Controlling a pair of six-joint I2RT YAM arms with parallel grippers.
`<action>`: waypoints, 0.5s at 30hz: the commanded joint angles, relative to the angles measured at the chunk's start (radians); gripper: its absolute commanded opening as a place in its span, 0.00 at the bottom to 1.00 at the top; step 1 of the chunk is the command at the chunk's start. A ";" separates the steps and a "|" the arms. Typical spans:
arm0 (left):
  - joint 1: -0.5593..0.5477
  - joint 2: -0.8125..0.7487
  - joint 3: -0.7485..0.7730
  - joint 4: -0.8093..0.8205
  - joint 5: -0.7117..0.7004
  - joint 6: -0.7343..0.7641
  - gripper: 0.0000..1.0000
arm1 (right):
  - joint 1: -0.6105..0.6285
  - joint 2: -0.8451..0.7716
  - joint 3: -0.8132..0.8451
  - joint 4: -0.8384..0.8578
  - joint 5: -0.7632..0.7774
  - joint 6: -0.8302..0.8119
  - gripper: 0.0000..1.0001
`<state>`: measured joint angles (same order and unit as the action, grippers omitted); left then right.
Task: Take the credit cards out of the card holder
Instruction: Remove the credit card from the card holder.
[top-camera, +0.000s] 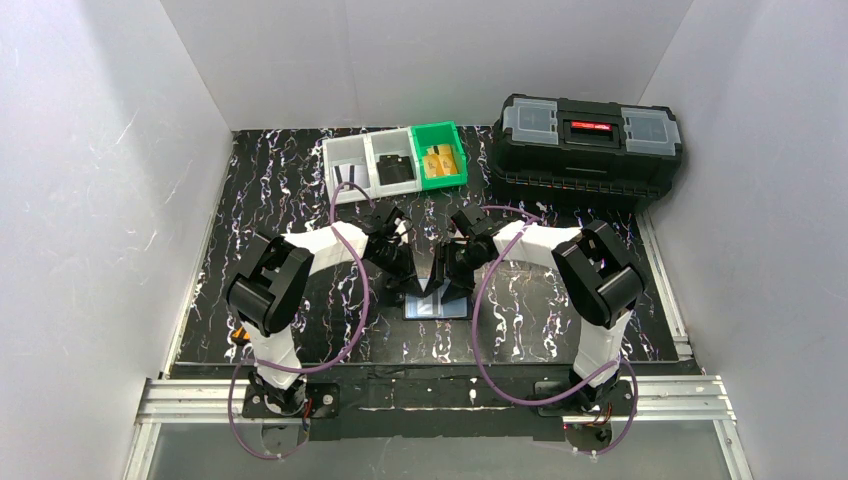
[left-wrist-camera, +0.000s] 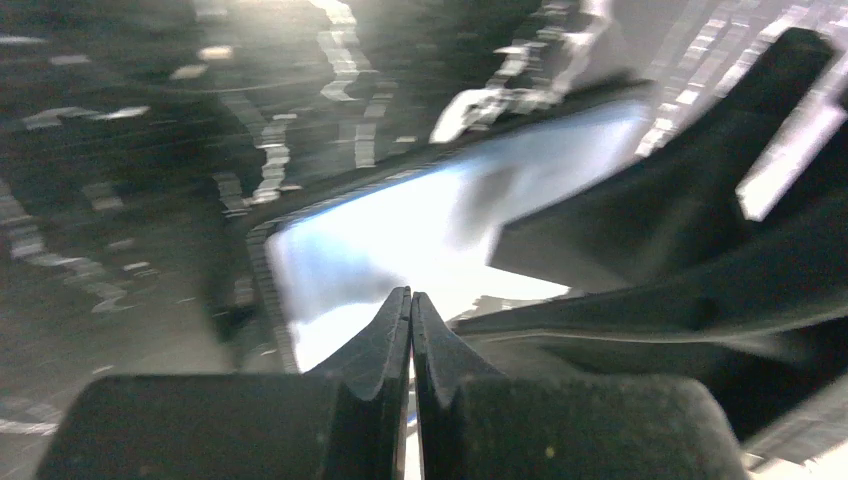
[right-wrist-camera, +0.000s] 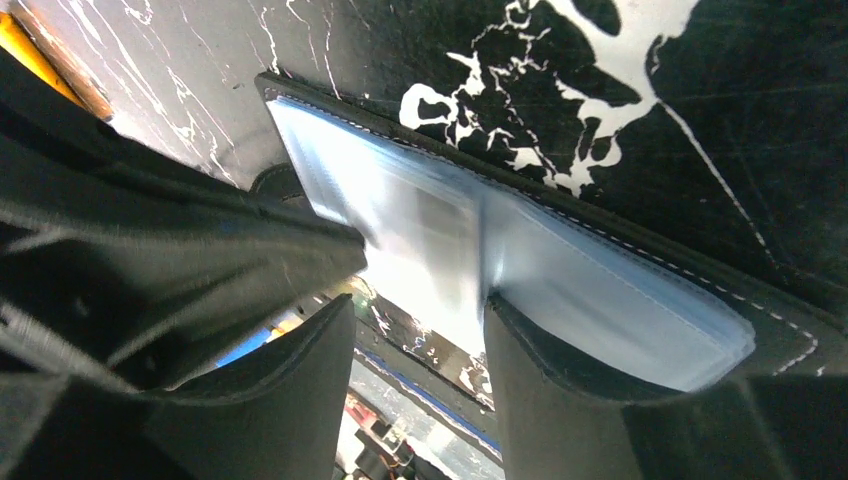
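**Card holder open beneath both hands, right hand lined up on the pocket edge**

The card holder (right-wrist-camera: 600, 290) lies open and flat on the counter (right-wrist-camera: 700, 120), at the middle, just in front of both my arms. From above its long axis runs left to right across me, so each hand comes at it from its own side and they meet over it.

My left hand (left-wrist-camera: 411, 320) is clenched, tips pressed together with nothing visible between them. It sits right at the near edge of the shiny pale blue pocket. I take it to be pinning that side down, though this wrist view is too smeared to say whether the tips touch the leather.

My right hand (right-wrist-camera: 418, 370) is released, jaws apart, and is the better placed of the two. One of its fingers (right-wrist-camera: 545, 400) overlaps the pocket's lower edge, the other stands off to the side, and the gap between them opens straight onto the clear sleeve. The sleeve's long edge slants across that view from upper left to lower right, so any card in it would have to slide out along that slant, toward the hand.

I cannot make out a card's edge inside the pocket (glare washes the plastic out). At the far side of the counter, well apart from the holder, the green bin (top-camera: 452, 130) holds gold-orange pieces that look like credit cards (top-camera: 440, 162).

As I judge it, the next move depends on the right hand closing on a card lip, not on the sleeve itself.
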<state>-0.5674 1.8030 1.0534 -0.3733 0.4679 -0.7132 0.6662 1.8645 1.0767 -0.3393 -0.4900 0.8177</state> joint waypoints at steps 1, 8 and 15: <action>-0.031 -0.024 0.000 0.132 0.195 -0.090 0.00 | 0.017 0.041 -0.045 -0.047 0.189 -0.048 0.60; -0.031 -0.072 -0.008 0.167 0.218 -0.139 0.00 | 0.018 0.022 -0.054 -0.044 0.203 -0.031 0.75; -0.006 -0.164 -0.003 -0.074 -0.084 0.008 0.00 | 0.028 -0.026 -0.040 -0.084 0.276 -0.036 0.82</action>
<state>-0.5716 1.7596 1.0260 -0.3584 0.4755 -0.7620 0.6788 1.8179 1.0657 -0.3336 -0.4446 0.8276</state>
